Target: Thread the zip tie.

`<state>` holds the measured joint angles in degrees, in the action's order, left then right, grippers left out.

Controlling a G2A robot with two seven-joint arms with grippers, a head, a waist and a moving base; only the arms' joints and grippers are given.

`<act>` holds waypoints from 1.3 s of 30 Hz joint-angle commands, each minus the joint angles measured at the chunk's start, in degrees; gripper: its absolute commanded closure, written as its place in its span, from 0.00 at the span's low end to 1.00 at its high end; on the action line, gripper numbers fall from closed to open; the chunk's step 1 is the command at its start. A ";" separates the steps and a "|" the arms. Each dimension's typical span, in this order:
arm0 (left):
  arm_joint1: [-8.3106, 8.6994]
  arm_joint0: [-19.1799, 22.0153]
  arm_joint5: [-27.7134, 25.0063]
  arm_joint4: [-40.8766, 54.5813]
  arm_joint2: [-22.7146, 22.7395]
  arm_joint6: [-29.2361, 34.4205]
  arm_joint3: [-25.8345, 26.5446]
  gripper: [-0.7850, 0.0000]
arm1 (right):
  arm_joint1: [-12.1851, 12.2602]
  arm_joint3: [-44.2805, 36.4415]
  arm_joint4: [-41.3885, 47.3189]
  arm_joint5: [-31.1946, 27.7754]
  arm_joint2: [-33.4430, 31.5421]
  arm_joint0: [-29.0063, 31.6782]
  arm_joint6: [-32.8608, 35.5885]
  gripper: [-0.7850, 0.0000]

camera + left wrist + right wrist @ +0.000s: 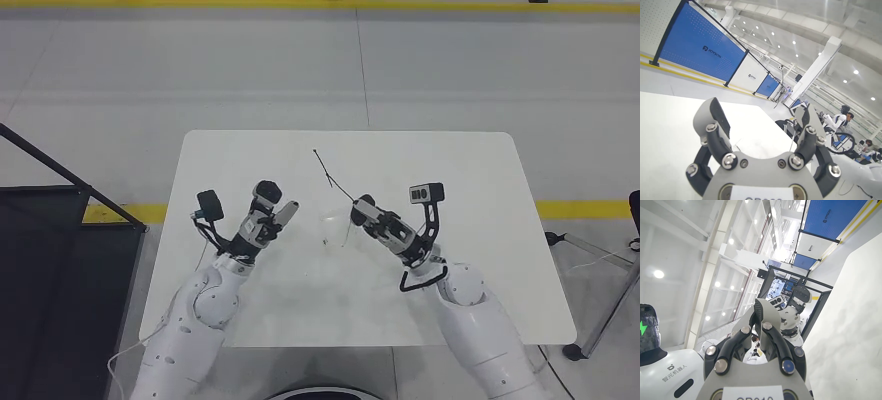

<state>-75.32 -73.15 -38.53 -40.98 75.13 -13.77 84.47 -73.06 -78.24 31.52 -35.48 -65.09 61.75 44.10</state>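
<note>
The right tool (pixel 358 206) has its fingers pressed together on the near end of the black zip tie (pixel 333 176). The rest of the tie sticks out with a bend partway along, slanting away over the middle of the desk (pixel 460 180) with its far end free. The left tool (pixel 277 199) stands near it over the desk, fingers spread wide with nothing between them.

As I judge it, the step in hand is bringing the tie's two ends together. The left tool should take the far end close to its tip so it cannot wag. The right grip needs to be firm and untwisted while the strip is bent round, with the tip lined up square to the slot in the head.

Between the tools a faint clear outline (pixel 326 236) lies on the desk. Whether it is a cup or a loop, and whether it holds anything, I cannot tell.
</note>
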 commanded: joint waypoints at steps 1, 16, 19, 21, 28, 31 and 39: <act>-0.01 -0.01 0.02 0.47 -0.05 0.00 0.04 0.00 | 0.00 -0.01 -0.06 0.02 0.01 0.00 -0.04 1.00; -0.42 0.55 2.39 -7.78 -2.89 -3.07 0.60 0.13 | -0.12 -0.91 6.20 2.54 -0.09 0.83 2.60 1.00; -0.71 1.19 2.95 -10.32 -4.39 -5.03 -0.65 0.28 | -0.11 -0.26 8.25 2.82 -0.38 0.69 5.02 1.00; -0.93 1.79 3.22 -10.69 -5.36 -5.65 -1.45 0.29 | -0.14 -0.05 8.95 2.67 -0.39 0.74 6.06 1.00; -1.46 3.02 3.29 -11.79 -7.59 -7.72 -2.89 0.40 | -0.31 0.34 8.85 2.83 0.01 0.75 7.30 1.00; -1.58 3.27 3.05 -12.33 -8.17 -8.09 -3.25 0.49 | -0.43 0.49 8.27 3.13 0.37 0.55 7.20 1.00; -1.89 3.70 3.42 -12.20 -8.57 -10.59 -3.33 0.51 | -0.78 0.98 6.90 3.59 1.18 -0.07 6.43 1.00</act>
<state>-77.18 -69.51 -35.24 -53.22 66.59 -24.18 81.21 -73.81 -77.30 38.52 -31.91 -63.96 61.72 50.58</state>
